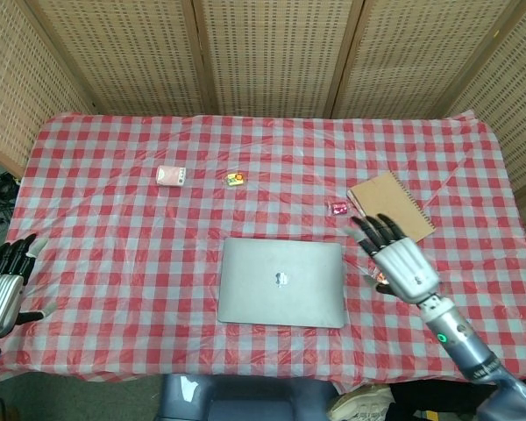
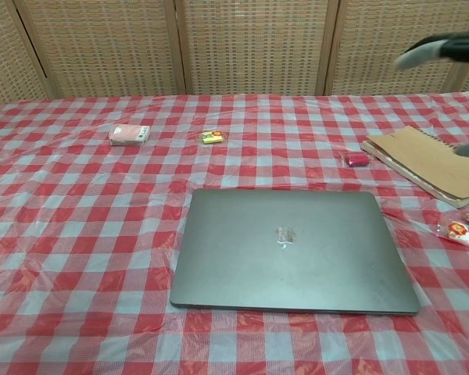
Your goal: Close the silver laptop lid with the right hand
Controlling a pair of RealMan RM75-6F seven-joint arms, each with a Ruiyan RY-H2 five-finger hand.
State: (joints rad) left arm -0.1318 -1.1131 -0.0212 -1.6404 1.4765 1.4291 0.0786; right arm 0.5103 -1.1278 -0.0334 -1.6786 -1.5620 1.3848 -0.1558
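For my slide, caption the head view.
Silver laptop lies closed on the checked tablecloth; right robot hand open beside it.

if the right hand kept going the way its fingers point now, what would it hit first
The right hand is raised, fingers spread and pointing toward the table's far side. The first thing in that line looks like the brown spiral notebook, or the small red item beside it; since the hand's height is unclear, it might pass above both.

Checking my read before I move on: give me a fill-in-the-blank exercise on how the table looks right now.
1. The silver laptop lid is fully ____.
2. The right hand holds nothing, and its fingers are spread ____.
3. The brown notebook lies to the ____ of the laptop in both views.
4. The tablecloth is checked red and ____.

Missing words: closed; apart; right; white
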